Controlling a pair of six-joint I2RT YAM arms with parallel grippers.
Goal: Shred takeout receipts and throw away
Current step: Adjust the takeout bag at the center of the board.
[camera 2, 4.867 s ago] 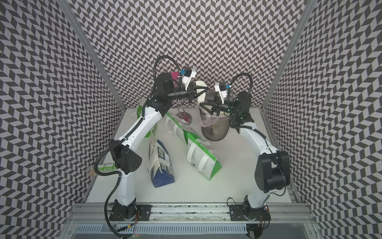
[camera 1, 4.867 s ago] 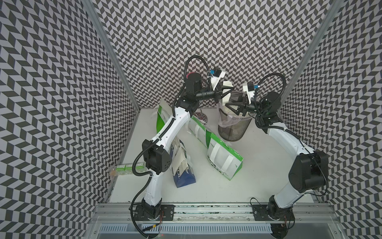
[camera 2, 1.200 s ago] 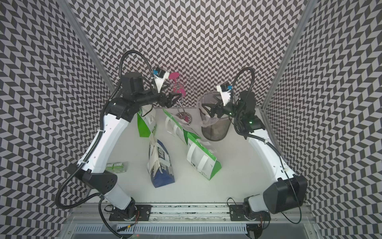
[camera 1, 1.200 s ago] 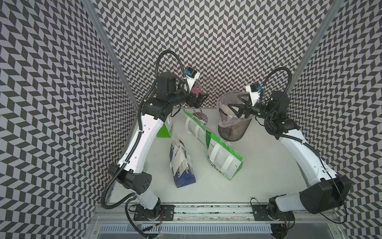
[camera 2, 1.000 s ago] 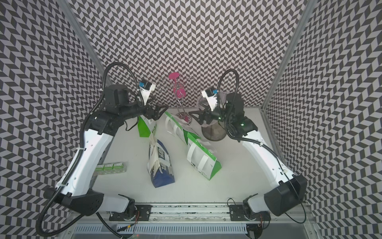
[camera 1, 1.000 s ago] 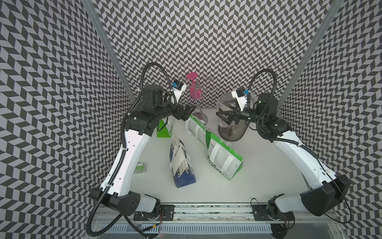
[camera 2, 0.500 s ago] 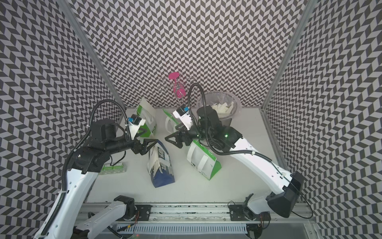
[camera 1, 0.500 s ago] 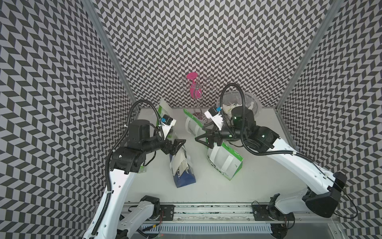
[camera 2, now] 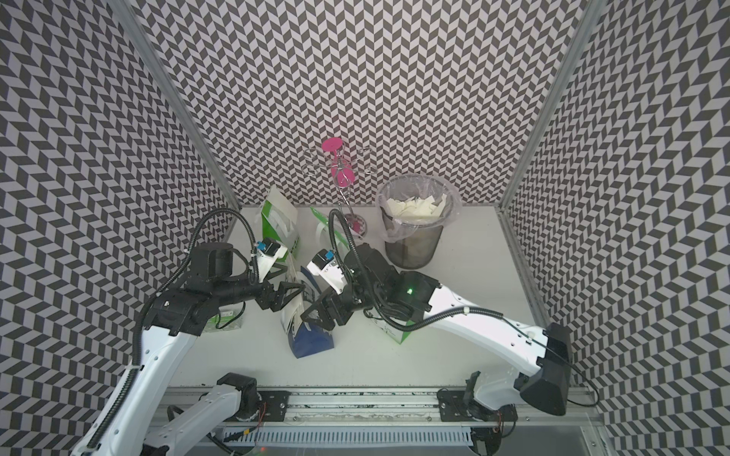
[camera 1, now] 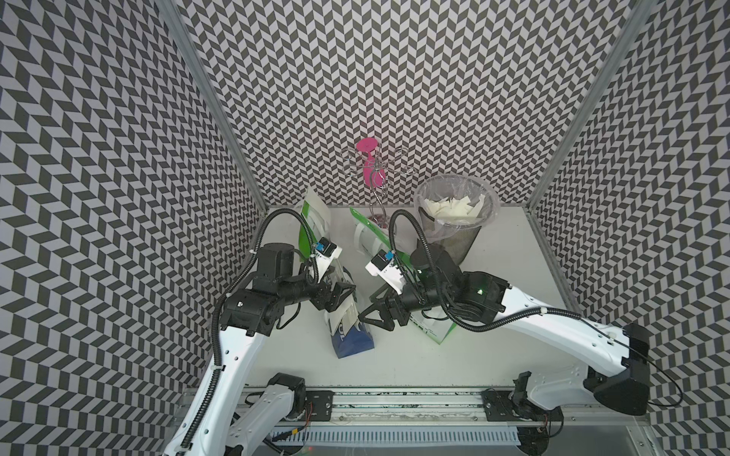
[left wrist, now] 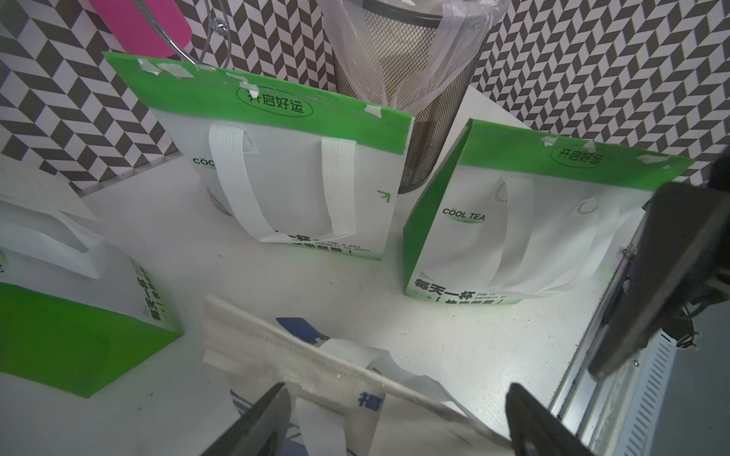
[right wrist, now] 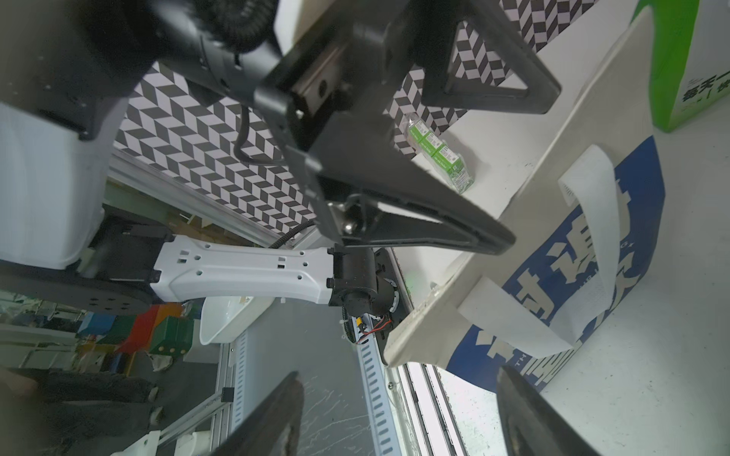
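While the left claw (camera 1: pixel 345 302) hangs with its jaws spread wide and empty, straddling the cream top edge of the blue-and-cream paper bag (camera 1: pixel 353 339), the right claw (camera 1: pixel 365 307) faces it from the opposite side. It is slightly less wide and holds nothing, and the two sets of fingertips stand very near each other. That closeness is the first hazard: if both close in on the same fold, the fingers could knock together. A second is a wrong pinch, since the white strap handle (right wrist: pixel 592 244) loops just beside that edge and looks much like a paper slip. I cannot tell whether any whole receipt sits on this bag. So light a bag may also slide or flip on the desk (camera 1: pixel 493 316) under a one-sided push, bumping the green-and-white bag (camera 1: pixel 432 335) lying close by. Farther back, the torn receipt pieces (camera 1: pixel 454 207) lie heaped near the rim of the lined mesh waste bin (camera 1: pixel 460 246). Piled that high, they could spill over when more scraps land.
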